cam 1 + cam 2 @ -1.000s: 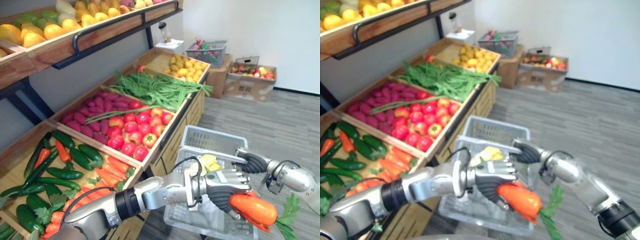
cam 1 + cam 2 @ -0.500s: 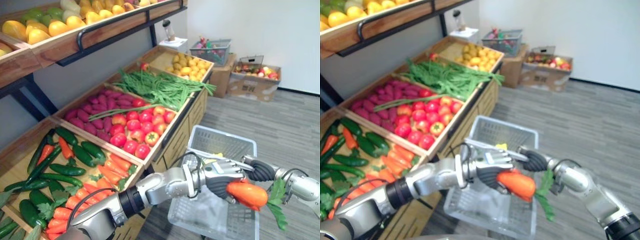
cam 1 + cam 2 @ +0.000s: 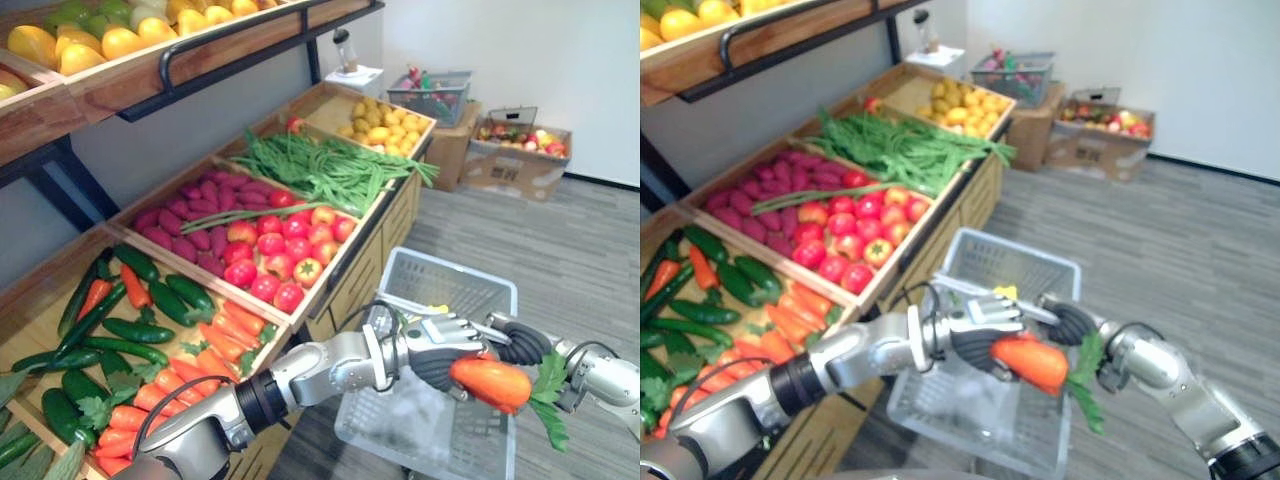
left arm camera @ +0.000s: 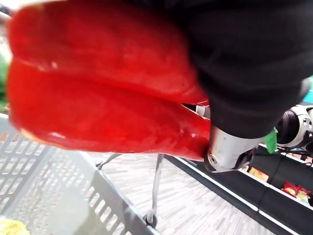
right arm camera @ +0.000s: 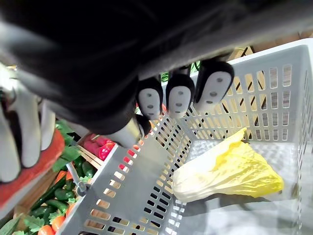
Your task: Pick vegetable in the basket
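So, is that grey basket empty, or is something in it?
Not empty. A pale yellow cabbage lies on the floor of the basket; the carrot is in the left hand, above it.

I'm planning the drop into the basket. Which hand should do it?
Left. The left hand grips the carrot directly above the basket, so it likely only needs to lower and let go. The right hand is curled round the handle, carrying the basket.
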